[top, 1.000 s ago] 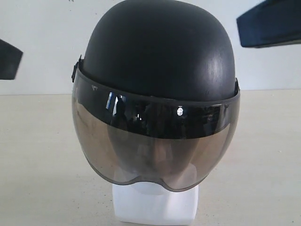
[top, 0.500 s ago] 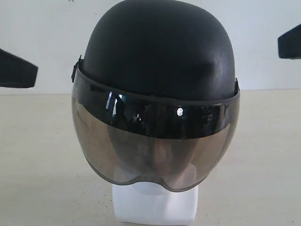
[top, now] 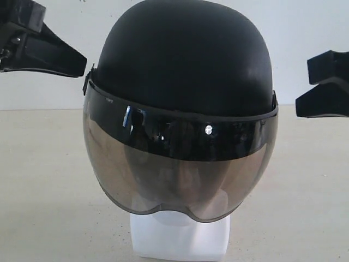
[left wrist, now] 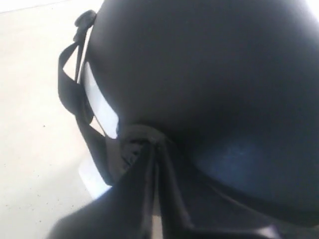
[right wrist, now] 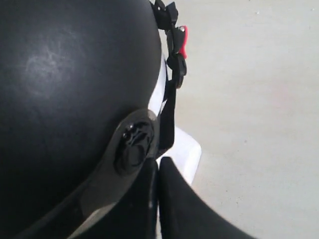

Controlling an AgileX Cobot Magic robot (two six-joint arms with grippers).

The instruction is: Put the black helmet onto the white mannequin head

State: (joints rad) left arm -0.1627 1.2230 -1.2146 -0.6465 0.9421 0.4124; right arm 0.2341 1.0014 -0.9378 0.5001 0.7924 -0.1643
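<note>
The black helmet (top: 182, 60) sits on the white mannequin head (top: 180, 240), with its smoky visor (top: 174, 174) down over the face. Only the head's base and part of its side (left wrist: 99, 104) show. My left gripper (top: 83, 58) is shut and empty, its tip close to the helmet's left side near the visor pivot (left wrist: 130, 137). My right gripper (top: 299, 105) is also shut and empty, a short way off the helmet's right side. In the right wrist view that gripper (right wrist: 158, 163) points just below the visor's round pivot knob (right wrist: 133, 145). Whether either tip touches the shell is unclear.
The helmet's black chin strap (right wrist: 169, 109) with a red buckle clip (right wrist: 182, 42) hangs loose beside the head. A pale tabletop (top: 43, 191) lies all round the base, and a white wall (top: 305, 27) stands behind.
Both grippers have come in toward the helmet. The left one rose and reached toward the helmet's upper left side. The right one dropped from the top corner to visor height.
</note>
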